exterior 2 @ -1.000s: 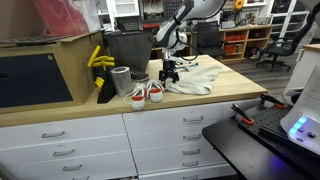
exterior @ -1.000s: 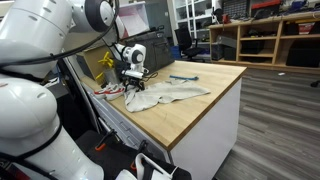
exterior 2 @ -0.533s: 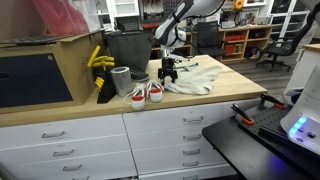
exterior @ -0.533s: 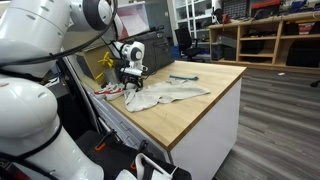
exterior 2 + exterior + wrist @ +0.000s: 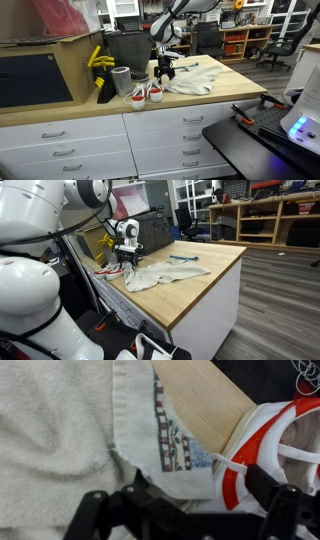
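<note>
A crumpled off-white towel [image 5: 170,275] [image 5: 195,80] lies on the wooden countertop [image 5: 200,290]. A pair of red-and-white sneakers [image 5: 146,93] [image 5: 108,270] sits beside its end. My gripper [image 5: 128,262] [image 5: 165,73] hangs open just above the towel's edge, next to the shoes. In the wrist view the towel [image 5: 60,430] fills the left, with a patterned strip [image 5: 172,438] along its hem. A sneaker [image 5: 270,445] with a white lace lies at the right. The gripper [image 5: 185,505] straddles the hem, and its black fingers [image 5: 272,488] hold nothing.
A grey can [image 5: 121,80], yellow items [image 5: 99,60] and a black bin [image 5: 125,47] stand behind the shoes. A large cardboard box [image 5: 45,70] sits at that end of the counter. A small blue tool [image 5: 183,258] lies past the towel. The counter edge [image 5: 215,285] drops off close by.
The gripper has shifted a little along the counter toward the sneakers, still open. The towel and shoes have not moved.
</note>
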Tool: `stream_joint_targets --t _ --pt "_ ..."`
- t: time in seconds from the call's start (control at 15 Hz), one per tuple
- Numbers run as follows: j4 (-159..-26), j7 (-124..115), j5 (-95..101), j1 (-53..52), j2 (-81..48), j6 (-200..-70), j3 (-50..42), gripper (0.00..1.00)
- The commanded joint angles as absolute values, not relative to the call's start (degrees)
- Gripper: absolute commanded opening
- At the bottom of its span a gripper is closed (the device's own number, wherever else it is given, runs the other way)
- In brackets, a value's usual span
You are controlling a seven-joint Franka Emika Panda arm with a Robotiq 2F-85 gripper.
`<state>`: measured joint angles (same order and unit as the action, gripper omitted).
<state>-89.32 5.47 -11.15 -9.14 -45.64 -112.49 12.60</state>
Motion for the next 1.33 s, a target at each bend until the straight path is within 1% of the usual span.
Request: stream_joint_targets --t 0.0,0.07,0.13,0.2,0.33,0.4,0.47,0.53,0.6,0.67,0.8,0.87,0.93,1.0,1.27 --pt "-87.95 3.35 -9.78 -10.83 -46.11 -109.02 11.36 1.0" --pt "-87.86 3.13 -9.42 -11.19 -46.31 -108.45 11.1 1.0" --pt "-87.71 2.8 -8.99 -11.45 -46.5 -107.93 10.9 0.93" --pt "-87.88 2.21 -8.55 -11.72 -46.5 -108.18 10.72 0.73" --pt "-87.92 0.75 -7.72 -12.35 -46.5 -108.65 10.16 0.68" --pt "-87.93 -0.14 -7.42 -12.69 -46.51 -108.98 9.86 0.62" --pt "-87.93 -0.82 -7.06 -12.95 -46.55 -109.21 9.61 0.54" --pt "-87.92 -1.44 -6.61 -13.22 -46.59 -109.4 9.35 0.45" --pt "-87.9 -2.04 -6.31 -13.37 -46.61 -109.42 9.25 0.38" --pt "-87.87 -2.51 -6.0 -13.53 -46.64 -109.45 9.12 0.3" --pt "-87.76 -3.16 -5.49 -13.89 -46.69 -109.39 8.79 0.16" --pt "-87.76 -3.63 -5.19 -14.04 -46.66 -109.38 8.61 0.08" --pt "-87.72 -3.8 -4.85 -14.15 -46.67 -109.29 8.48 0.02" --pt "-87.74 -4.01 -4.55 -14.24 -46.66 -109.34 8.36 0.0" --pt "-87.8 -4.27 -3.37 -14.62 -46.56 -109.3 8.22 0.01"
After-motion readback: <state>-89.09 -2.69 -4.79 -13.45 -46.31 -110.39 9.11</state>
